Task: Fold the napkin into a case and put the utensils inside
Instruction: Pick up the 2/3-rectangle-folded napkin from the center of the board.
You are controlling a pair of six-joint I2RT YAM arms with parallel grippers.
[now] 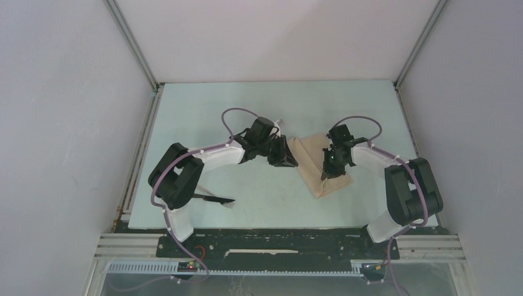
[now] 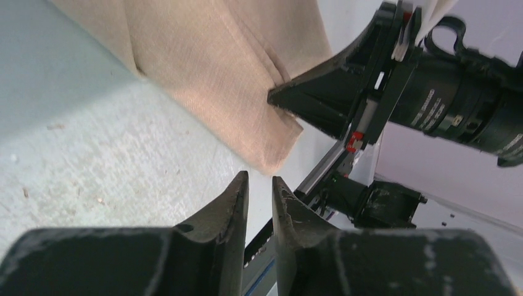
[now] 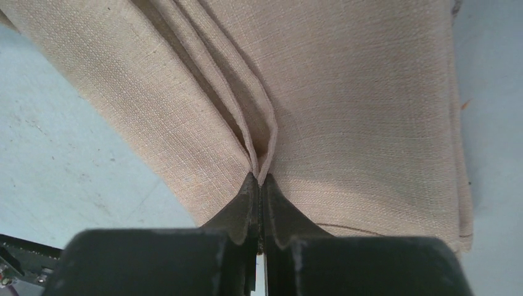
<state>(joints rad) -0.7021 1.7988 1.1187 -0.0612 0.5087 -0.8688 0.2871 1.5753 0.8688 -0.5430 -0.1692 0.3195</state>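
the napkin (image 1: 311, 169) lies folded into a narrow, several-layered strip on the pale table (image 1: 203, 117), at about 3 o'clock from the table's middle in the top view, its long side running from 11 o'clock down to 5 o'clock. the right gripper (image 3: 259, 180) comes in from 3 o'clock and has its fingers pressed together on a raised pleat of the cloth; the right wrist view shows two or three thin layers pinched up into a ridge right at the tips. that hold looks meant to lift or drag a layer over, either to make the next fold or to open a pocket for the case. the left gripper (image 2: 260, 185) hangs just beside the napkin's 9 o'clock edge with only a narrow gap between its fingers and nothing in it, probably waiting to pin or take a corner. the black cutlery (image 1: 216, 199) rests well apart from the napkin at 8 o'clock, near the left arm's (image 1: 179, 176) elbow, so the placing step is not yet begun. whether that dark shape is one piece or two is too small to tell, but a pale piece can be made out at its right end. the right gripper hides part of the napkin's near end from above, and how many layers it truly holds cannot be counted.
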